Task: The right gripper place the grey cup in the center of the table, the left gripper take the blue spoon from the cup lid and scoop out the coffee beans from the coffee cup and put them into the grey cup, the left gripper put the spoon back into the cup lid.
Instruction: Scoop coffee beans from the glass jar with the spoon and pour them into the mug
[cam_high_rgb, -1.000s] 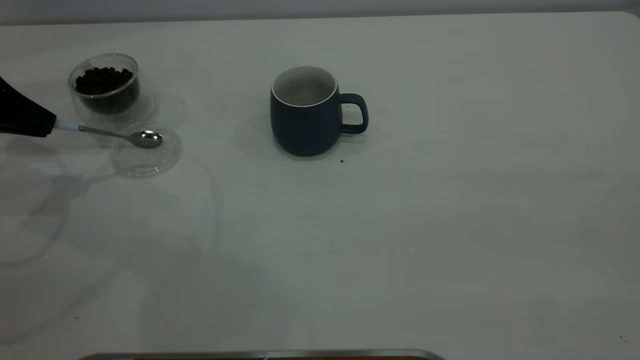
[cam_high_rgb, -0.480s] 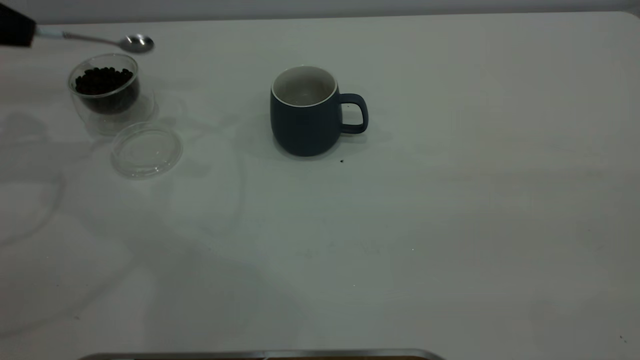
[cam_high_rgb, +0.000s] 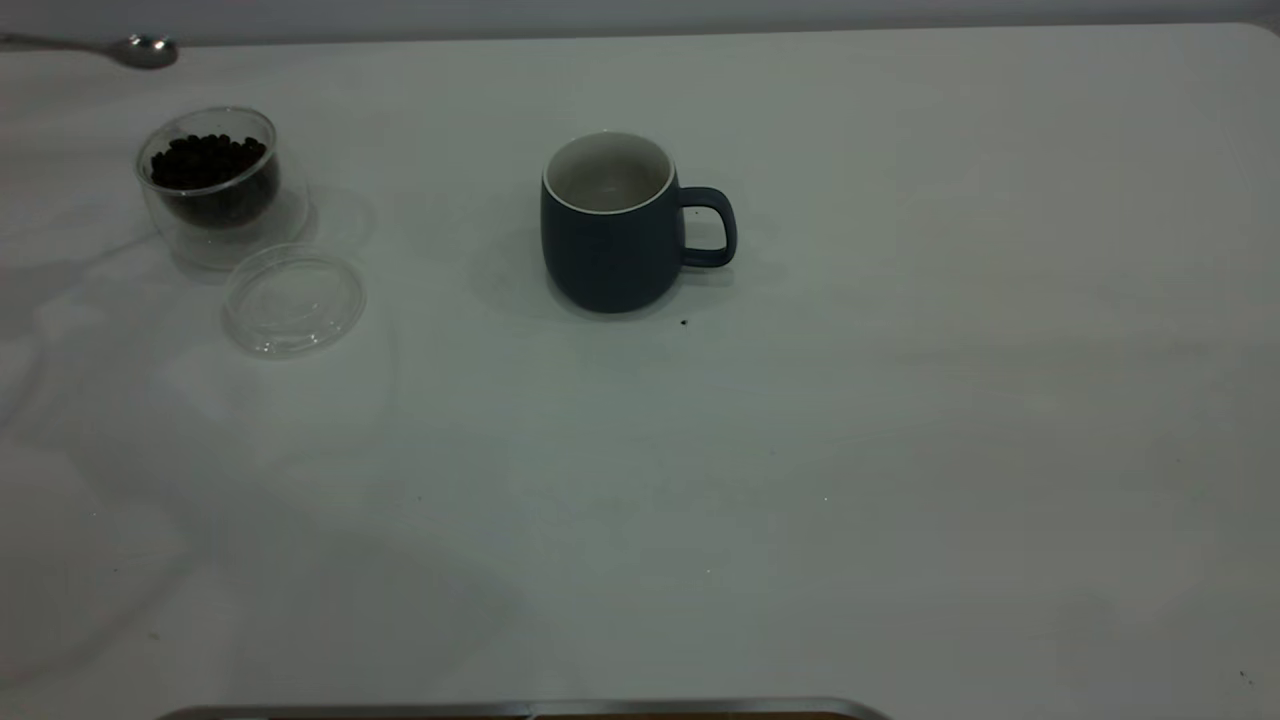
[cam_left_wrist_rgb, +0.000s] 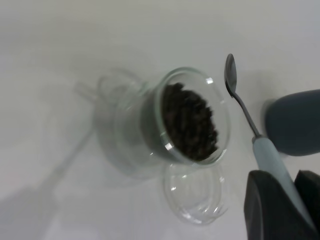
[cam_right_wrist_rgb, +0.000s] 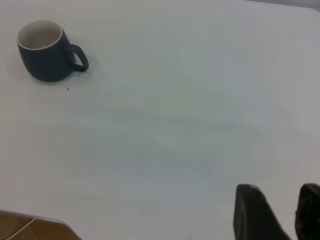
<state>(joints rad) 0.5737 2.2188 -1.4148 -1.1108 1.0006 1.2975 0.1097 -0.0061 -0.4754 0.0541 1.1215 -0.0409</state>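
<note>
The grey cup (cam_high_rgb: 607, 240) stands upright near the table's (cam_high_rgb: 850, 450) middle, handle to the right, inside white. At far left the coffee cup (cam_high_rgb: 228, 238) holds coffee beans (cam_high_rgb: 208, 160); the clear cup lid (cam_high_rgb: 293, 300) lies bare just in front of it. The blue spoon (cam_high_rgb: 140, 50) hovers at the top left corner of the exterior view, its bowl showing no beans. In the left wrist view my left gripper (cam_left_wrist_rgb: 282, 176) is shut on the spoon's pale handle (cam_left_wrist_rgb: 272, 160), beside the coffee cup (cam_left_wrist_rgb: 132, 130) and above the lid (cam_left_wrist_rgb: 195, 192). My right gripper (cam_right_wrist_rgb: 280, 194) is open, far from the grey cup (cam_right_wrist_rgb: 45, 55).
A tiny dark speck (cam_high_rgb: 683, 322) lies in front of the grey cup's handle. A metal edge (cam_high_rgb: 520, 710) runs along the table's near side. Bare white tabletop spreads to the right and front.
The spoon has left the cup lid, risen and swung back to the far left. The left gripper has passed out of the exterior view. Cups and lid have not moved.
</note>
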